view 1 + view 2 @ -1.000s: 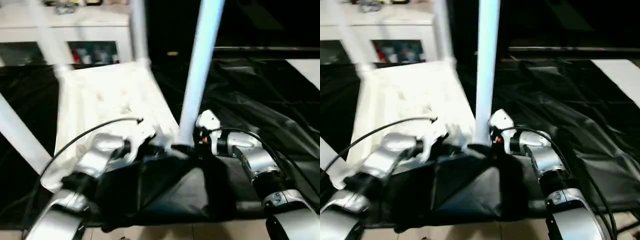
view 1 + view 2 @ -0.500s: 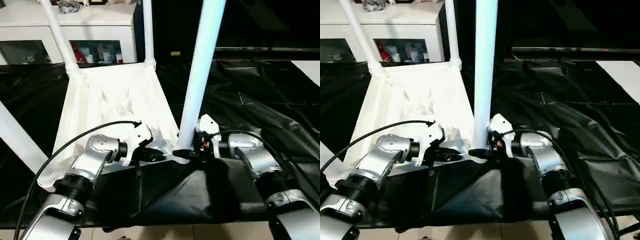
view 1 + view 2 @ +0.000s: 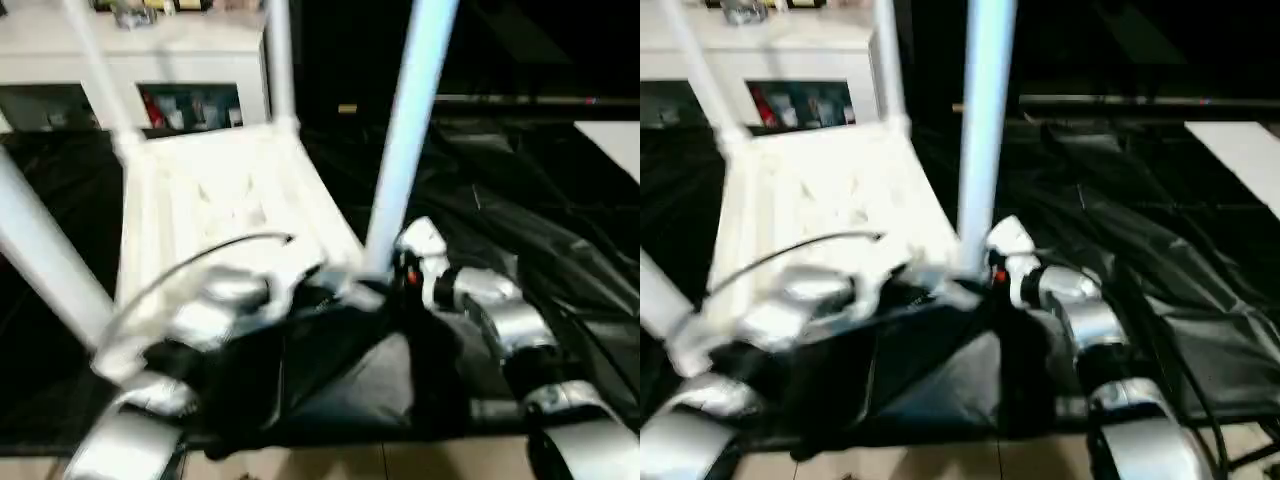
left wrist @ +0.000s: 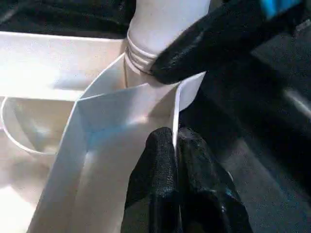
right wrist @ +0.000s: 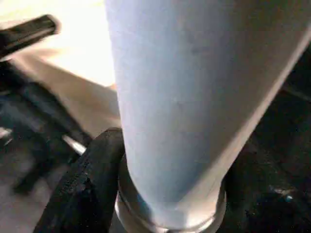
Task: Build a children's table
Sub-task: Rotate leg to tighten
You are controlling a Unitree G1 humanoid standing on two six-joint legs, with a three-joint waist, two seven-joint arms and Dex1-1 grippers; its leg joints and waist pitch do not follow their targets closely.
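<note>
The white tabletop (image 3: 220, 190) lies upside down on a black sheet, ribbed side up. Legs stand in its corner sockets: two far ones (image 3: 278, 60) (image 3: 95, 70), a near left one (image 3: 45, 260) and a near right one (image 3: 405, 150). My left gripper (image 4: 176, 145) is shut on the thin rim wall of the tabletop, right beside the near right socket. My right gripper (image 3: 385, 275) is closed around the base of the near right leg (image 5: 184, 97), one black finger (image 5: 87, 184) pressed on each side just above the socket.
A white cabinet (image 3: 150, 50) with glass doors stands behind the tabletop. The crumpled black sheet (image 3: 520, 200) stretches to the right, with a white panel (image 3: 615, 135) at its far right. Pale floor tiles (image 3: 300, 465) show along the near edge.
The whole picture has shifted and shaken with the head. Both grippers stay at the near right corner, the left on the rim and the right at the leg's base.
</note>
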